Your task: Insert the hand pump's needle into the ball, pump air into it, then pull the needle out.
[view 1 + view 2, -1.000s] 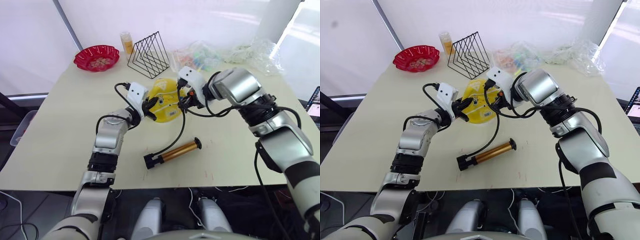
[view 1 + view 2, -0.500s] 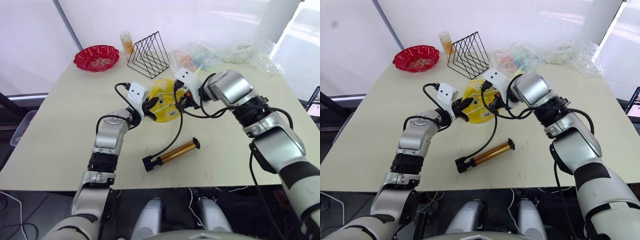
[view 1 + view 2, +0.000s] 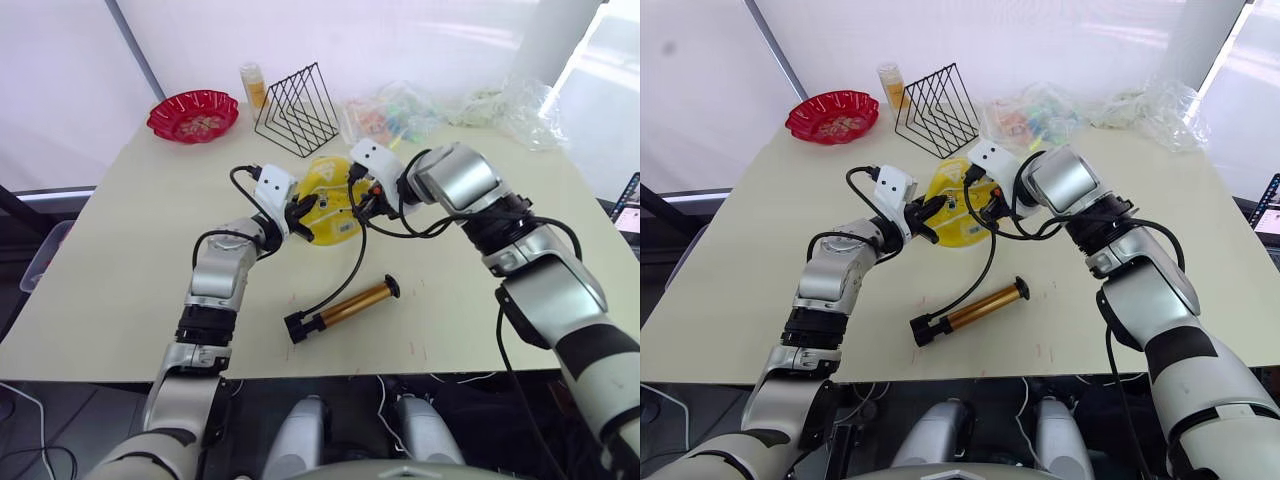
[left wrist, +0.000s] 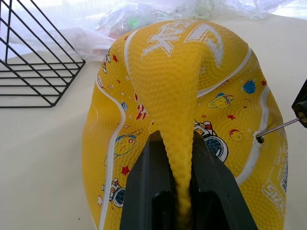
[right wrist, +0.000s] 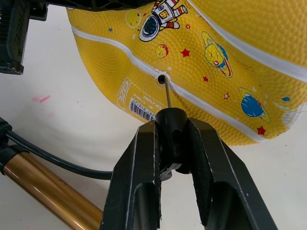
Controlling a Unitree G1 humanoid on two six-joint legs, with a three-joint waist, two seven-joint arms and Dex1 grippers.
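I moved the right gripper [image 5: 175, 158] toward 9 o'clock, bringing the needle [image 5: 165, 95] to the ball [image 5: 230, 57]; the hand pump [image 3: 342, 306] shifted slightly.

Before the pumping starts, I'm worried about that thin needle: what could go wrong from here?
The needle tip is just at the ball's valve hole; a skewed push could bend it. The left gripper only pinches a fold of the limp ball, which might slip. The hand pump lies loose on the table, so its hose could drag it.

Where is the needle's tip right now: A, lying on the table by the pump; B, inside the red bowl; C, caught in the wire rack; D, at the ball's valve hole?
D: the right gripper holds the needle with its tip at the valve hole of the ball.
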